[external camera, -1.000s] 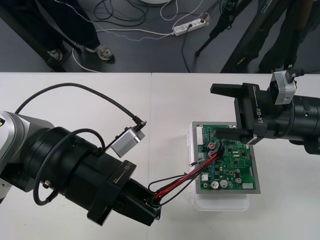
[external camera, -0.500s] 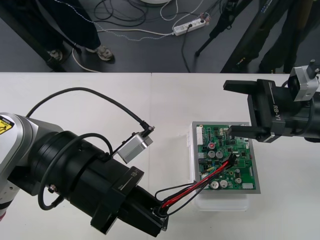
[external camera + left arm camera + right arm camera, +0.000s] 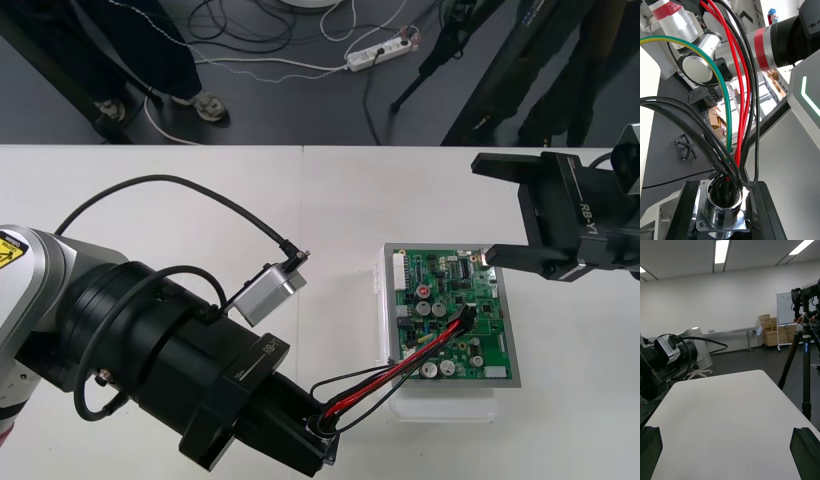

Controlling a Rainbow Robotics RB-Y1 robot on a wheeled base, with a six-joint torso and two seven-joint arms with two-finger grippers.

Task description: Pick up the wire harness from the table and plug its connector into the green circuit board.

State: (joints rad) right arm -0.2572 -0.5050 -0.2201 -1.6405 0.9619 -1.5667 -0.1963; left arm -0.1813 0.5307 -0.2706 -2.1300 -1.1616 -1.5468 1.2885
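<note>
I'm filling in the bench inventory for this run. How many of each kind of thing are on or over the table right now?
green circuit board: 1
white base: 1
wire harness: 1
end effector: 2 (left end effector shut on the wire harness, right end effector open)
Total: 5

Dark grey floor (image 3: 300,112), strewn with cables (image 3: 290,66), beyond the pale table (image 3: 400,200).

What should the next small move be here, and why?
Probably keep backing the open right gripper, by the green circuit board, off to the right: the left gripper is shut on the socket, and the right one is empty and already drawing away.
</note>
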